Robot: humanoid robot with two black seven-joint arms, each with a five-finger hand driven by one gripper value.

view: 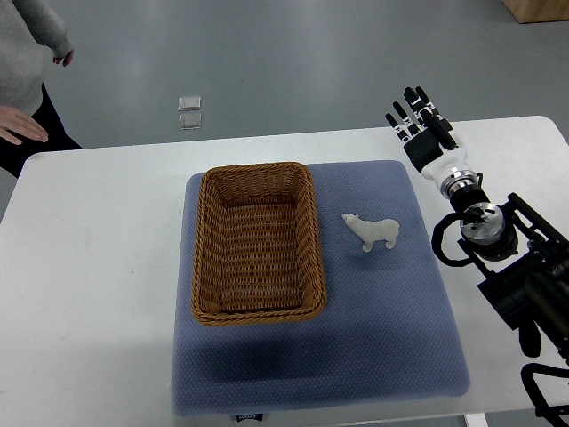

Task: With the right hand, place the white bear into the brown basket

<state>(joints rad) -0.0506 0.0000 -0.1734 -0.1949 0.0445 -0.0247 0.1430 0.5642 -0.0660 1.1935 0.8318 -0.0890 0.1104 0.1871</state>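
My right hand (421, 120) hangs with fingers spread, empty, beyond the mat's far corner; the white bear (373, 231) lies on its side just right of the brown basket (258, 242); I should descend over its upturned flank, pinching back and belly.

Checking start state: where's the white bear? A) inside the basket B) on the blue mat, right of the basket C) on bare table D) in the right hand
B: the white bear lies on its side on the blue mat, just right of the brown basket, apart from the right hand.
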